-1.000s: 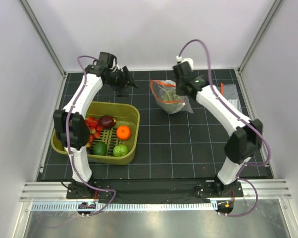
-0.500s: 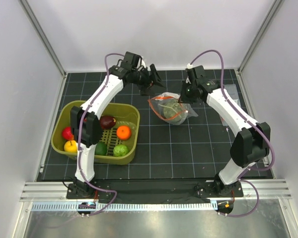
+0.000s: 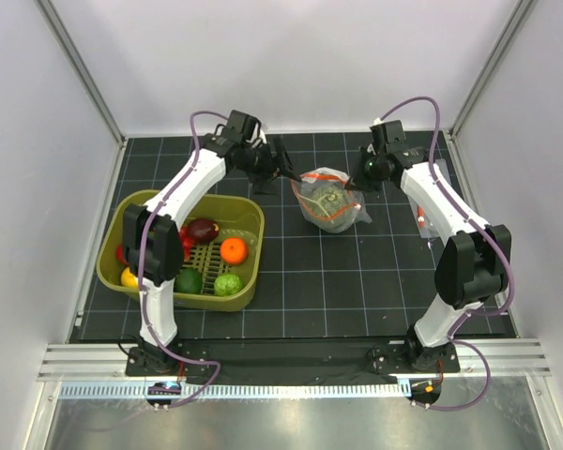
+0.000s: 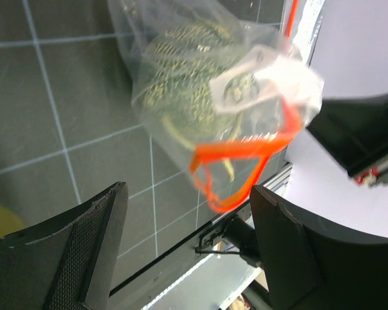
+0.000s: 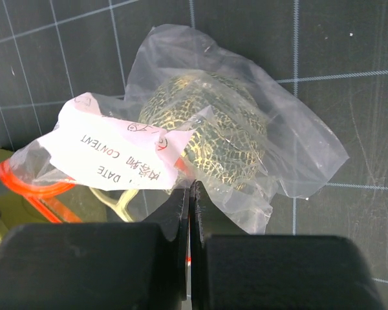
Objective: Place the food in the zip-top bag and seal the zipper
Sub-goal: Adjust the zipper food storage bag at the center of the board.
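Note:
The clear zip-top bag (image 3: 330,202) lies at the back centre of the mat with the pale-green mottled fruit (image 5: 207,129) inside it. Its orange-red zipper (image 4: 246,154) hangs open in a loop at the mouth, facing my left gripper. My left gripper (image 3: 281,170) is open and empty, just left of the mouth; in the left wrist view the strip sits just ahead of the fingers (image 4: 98,239). My right gripper (image 5: 191,192) is shut on the bag's plastic beside the white label (image 5: 116,150). The orange (image 3: 233,250) and dark red-purple piece (image 3: 203,230) lie in the basket.
The olive-green basket (image 3: 251,214) stands front left and holds green (image 3: 228,284), dark green (image 3: 189,280), red and yellow pieces too. A flat clear plastic piece (image 3: 440,172) lies at the far right, partly under the right arm. Frame posts and walls border the mat.
My left gripper swung right to the bag's mouth. My right gripper turned almost on the spot with the bag, which turned its mouth toward the left.

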Tool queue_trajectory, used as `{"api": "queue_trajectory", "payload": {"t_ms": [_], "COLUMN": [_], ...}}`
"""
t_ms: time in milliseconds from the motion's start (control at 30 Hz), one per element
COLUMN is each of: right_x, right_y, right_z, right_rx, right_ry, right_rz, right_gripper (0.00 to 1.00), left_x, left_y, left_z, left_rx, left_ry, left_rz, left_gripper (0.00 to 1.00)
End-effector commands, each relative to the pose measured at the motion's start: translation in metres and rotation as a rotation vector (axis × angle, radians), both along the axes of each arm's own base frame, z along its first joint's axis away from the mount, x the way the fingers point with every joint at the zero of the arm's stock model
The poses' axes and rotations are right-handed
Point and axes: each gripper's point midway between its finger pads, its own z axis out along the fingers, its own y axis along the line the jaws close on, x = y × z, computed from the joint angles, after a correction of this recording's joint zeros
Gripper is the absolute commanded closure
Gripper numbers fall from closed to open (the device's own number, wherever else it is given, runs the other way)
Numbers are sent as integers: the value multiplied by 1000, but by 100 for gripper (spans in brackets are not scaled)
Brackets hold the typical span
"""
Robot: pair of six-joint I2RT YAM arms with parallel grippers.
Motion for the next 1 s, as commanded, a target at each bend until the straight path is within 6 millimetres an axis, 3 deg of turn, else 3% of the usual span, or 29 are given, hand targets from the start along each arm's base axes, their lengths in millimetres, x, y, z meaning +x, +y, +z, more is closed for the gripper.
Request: {"api": "queue_trajectory", "payload": {"t_ms": [0, 200, 267, 300, 333, 400, 500, 533, 600, 700, 733, 767, 967], "right_x": [7, 9, 10, 10, 10, 9, 10, 10, 10, 11, 12, 12, 12], "right_y": [-2, -3, -2, -3, -4, -4, -4, -4, -6, -6, -7, -7, -8], "right_z": [-1, -5, -4, -4, -4, -2, 2, 3, 4, 7, 8, 9, 9], "right_rx": [44, 57, 60, 58, 53, 54, 52, 52, 45, 41, 41, 41, 37], "right_ry": [3, 12, 9, 10, 7, 4, -8, -12, -15, -28, -31, -34, -41], "right_rz": [-30, -41, -41, -42, -46, -47, -44, -43, -46, -45, -48, -48, -55], "right_gripper": [99, 99, 99, 99, 99, 99, 99, 99, 99, 99, 99, 99, 99], "left_x": [-11, -8, -7, -4, -1, 1, 4, 6, 7, 4, 2, 0, -5], "left_y": [8, -10, -21, -26, -31, -41, -49, -49, -50, -48, -45, -43, -33], "left_z": [41, 51, 41, 49, 37, 40, 28, 25, 21, 19, 18, 16, 6], "left_rx": [-17, -39, -39, -50, -38, -46, -32, -30, -24, -9, 4, 16, 80], "left_ry": [-101, -119, -88, -106, -82, -85, -62, -55, -47, -40, -43, -44, -29], "left_rz": [5, -14, -37, -44, -53, -75, -81, -79, -76, -72, -75, -76, -78], "left_gripper": [21, 26, 28, 29, 31, 41, 53, 63, 68, 61, 44, 39, 41]}}
